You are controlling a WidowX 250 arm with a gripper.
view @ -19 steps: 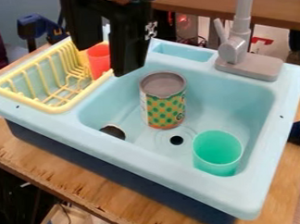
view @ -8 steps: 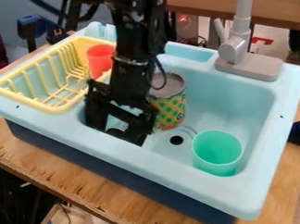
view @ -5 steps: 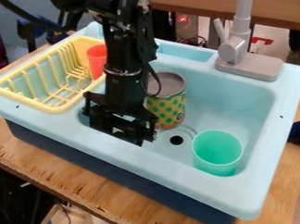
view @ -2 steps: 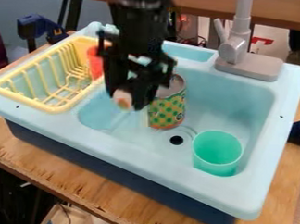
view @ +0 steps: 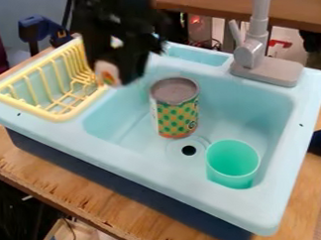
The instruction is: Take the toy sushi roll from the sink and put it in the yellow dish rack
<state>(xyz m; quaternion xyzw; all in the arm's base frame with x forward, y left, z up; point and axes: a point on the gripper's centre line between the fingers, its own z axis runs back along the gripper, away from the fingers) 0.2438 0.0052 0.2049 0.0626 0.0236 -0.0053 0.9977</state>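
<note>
Black at the gripper (view: 113,73), high beside the sink-side edge of the rack (view: 62,116) in the view. Looks closed in on a pale piece (view: 107,74) with a rounded face and orange and green marks: fingers parted to about the piece's width, not spread wide. Cannot tell the firmness of the hold or the depth of the bite.

Seems likeliest to go wrong through a slip: rounded face outward, could twist loose, then drop into the basin (view: 249,109) or roll off the rim of the sink (view: 178,181). With too little height, could also catch on the rack's upright bars; hard to judge the clearance at this slant. By swinging low toward the middle, could tip the tin (view: 175,111).

As for edges: a raised rim and thin bars on the rack, a curved lip around the basin, a stiff upright at the tap (view: 253,39). As for room: a fair gap between the rack and the tin, a tighter one between the tin and the cup (view: 232,164), near the drain (view: 189,150); most of all above the tin, well apart from the tap.
</note>
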